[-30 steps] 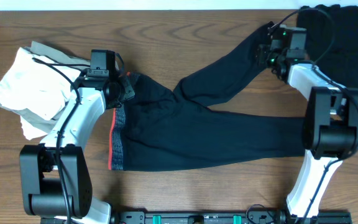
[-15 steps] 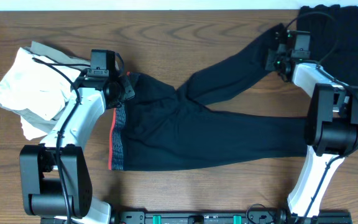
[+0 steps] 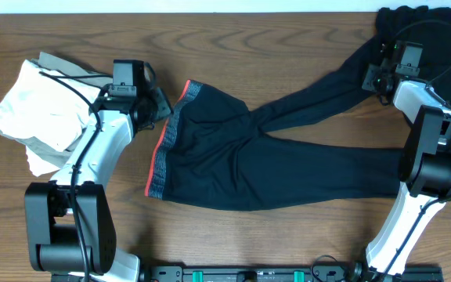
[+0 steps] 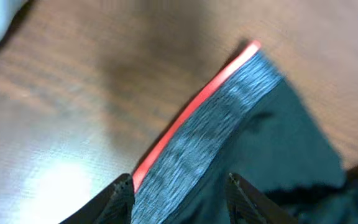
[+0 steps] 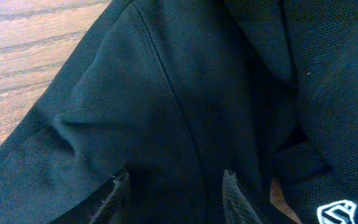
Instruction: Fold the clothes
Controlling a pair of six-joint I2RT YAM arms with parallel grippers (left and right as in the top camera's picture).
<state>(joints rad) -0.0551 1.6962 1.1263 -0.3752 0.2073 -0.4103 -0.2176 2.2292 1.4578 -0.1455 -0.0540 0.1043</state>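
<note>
Long black leggings [image 3: 272, 164] lie across the table, with the grey-and-coral waistband [image 3: 167, 145] at the left and both legs running right. My left gripper [image 3: 161, 102] sits just left of the waistband's upper end. In the left wrist view it [image 4: 180, 180] is open, its jaws standing apart on either side of the waistband [image 4: 222, 118]. My right gripper [image 3: 374, 76] is at the far end of the upper leg, part open at that black fabric [image 5: 166, 112]. Other black clothes [image 3: 421, 31] lie at the back right, one with a small white logo [image 5: 334, 214].
A pile of white and beige cloth [image 3: 37, 110] lies at the left, beside my left arm. The black pile at the back right reaches the table's far edge. Bare wood [image 3: 249, 47] shows behind the leggings and along the front.
My right gripper has moved right and pulled the upper leg with it. The whole leggings slid right, and the waistband came out of my left gripper and now lies flat beside it.
</note>
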